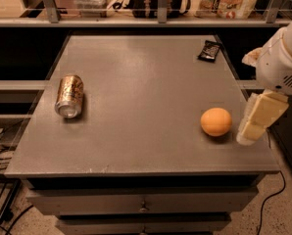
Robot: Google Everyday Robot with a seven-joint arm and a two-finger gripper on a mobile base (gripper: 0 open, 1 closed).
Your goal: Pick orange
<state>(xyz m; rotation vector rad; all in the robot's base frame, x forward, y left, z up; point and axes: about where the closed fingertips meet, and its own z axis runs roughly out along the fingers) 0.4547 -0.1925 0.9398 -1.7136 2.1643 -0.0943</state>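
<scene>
Near right front edge of table [136, 77]: orange [216, 121], bare tabletop to its left. Gripper [251, 130] just beside orange, on its right, at table edge; claw open. Drink can [69, 96] lying by left edge, well apart. Dark packet [209, 50] at far right corner.

So the small, round, smooth orange fruit [216, 121] is just sitting on the grey desk [136, 82], right side, toward the front edge. It looks whole, and nothing is touching it. The cream-coloured pincer [249, 131] hangs just beside it, on its right, at the desk's edge.
</scene>
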